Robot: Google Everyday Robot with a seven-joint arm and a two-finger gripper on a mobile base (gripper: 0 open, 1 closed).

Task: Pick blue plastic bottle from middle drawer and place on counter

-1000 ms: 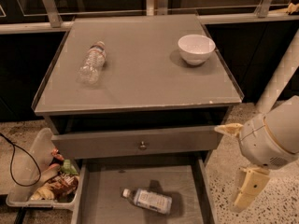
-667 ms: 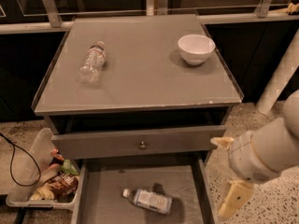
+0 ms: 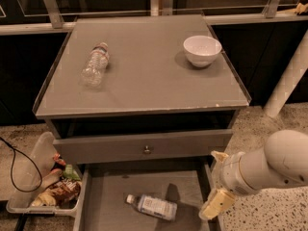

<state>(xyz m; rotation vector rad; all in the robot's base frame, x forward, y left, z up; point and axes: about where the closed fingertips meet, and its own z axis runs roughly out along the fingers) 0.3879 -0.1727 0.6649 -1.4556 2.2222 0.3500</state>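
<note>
The blue plastic bottle (image 3: 153,206) lies on its side on the flat bottom of the open middle drawer (image 3: 110,196), white cap pointing left. The grey counter (image 3: 144,66) spreads above the drawers. My gripper (image 3: 215,184) hangs at the drawer's right wall, to the right of the bottle and apart from it. One cream finger (image 3: 216,204) points down beside the drawer's right edge, the other finger (image 3: 219,156) shows higher up; nothing is between them.
A clear crinkled bottle with a red-white label (image 3: 95,64) lies on the counter's left side. A white bowl (image 3: 202,50) stands at its right. A closed drawer front with a knob (image 3: 147,149) sits above the open drawer. A bin of snacks (image 3: 45,186) stands on the floor at left.
My arm and gripper have moved left and down, from right of the cabinet to the open drawer's right wall. The bottles and bowl have not moved.
</note>
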